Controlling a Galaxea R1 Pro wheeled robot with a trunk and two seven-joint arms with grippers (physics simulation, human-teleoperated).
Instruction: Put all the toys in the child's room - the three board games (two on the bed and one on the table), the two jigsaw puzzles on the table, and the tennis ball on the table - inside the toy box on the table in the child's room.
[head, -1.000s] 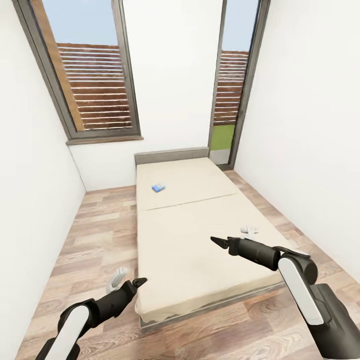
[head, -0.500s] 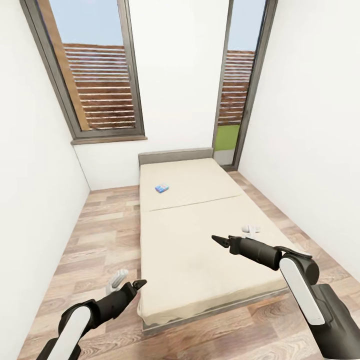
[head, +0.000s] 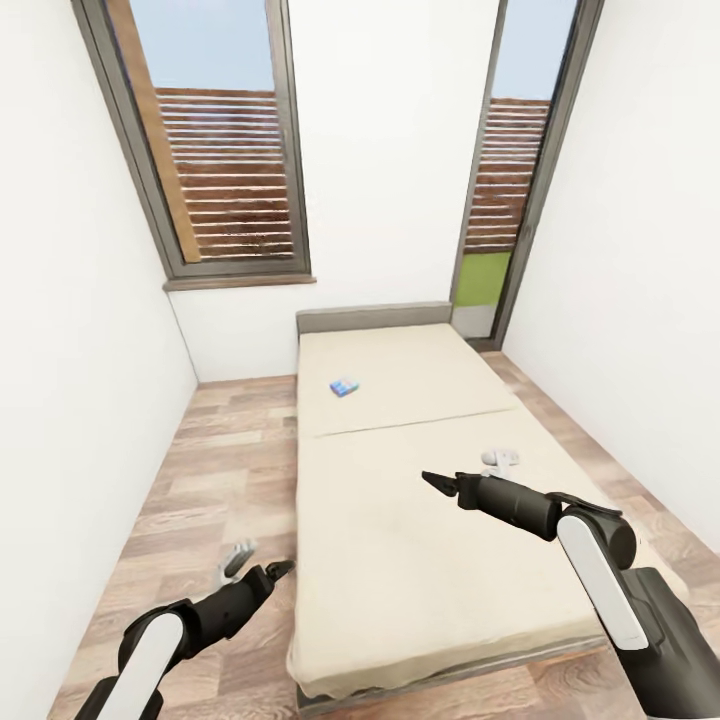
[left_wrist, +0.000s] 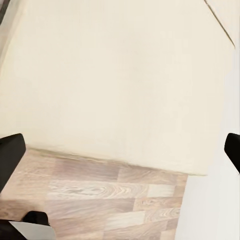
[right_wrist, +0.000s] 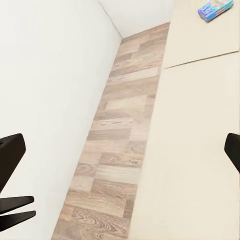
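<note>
One blue board game (head: 345, 387) with a yellow title lies flat on the far half of the cream bed (head: 420, 570); it is also at the far end of the mattress in the right wrist view (right_wrist: 215, 9). My right gripper (head: 432, 482) hovers open over the middle of the bed, well short of the game, its fingers (right_wrist: 11, 156) spread wide with nothing between them. My left gripper (head: 281, 568) hangs open and empty just off the bed's near left side, above the floor, and its wrist view looks down on the mattress corner (left_wrist: 120, 90).
A small white part of my right arm shows over the bed's right side, and a white part of my left arm shows over the plank floor. White walls close in left and right. Tall windows (head: 225, 150) fill the far wall. Floor strips run along both sides of the bed.
The whole view has shifted: the bed and windows now sit further right and nearer, so the camera has moved. Both arms hold the same pose, grippers still open.
</note>
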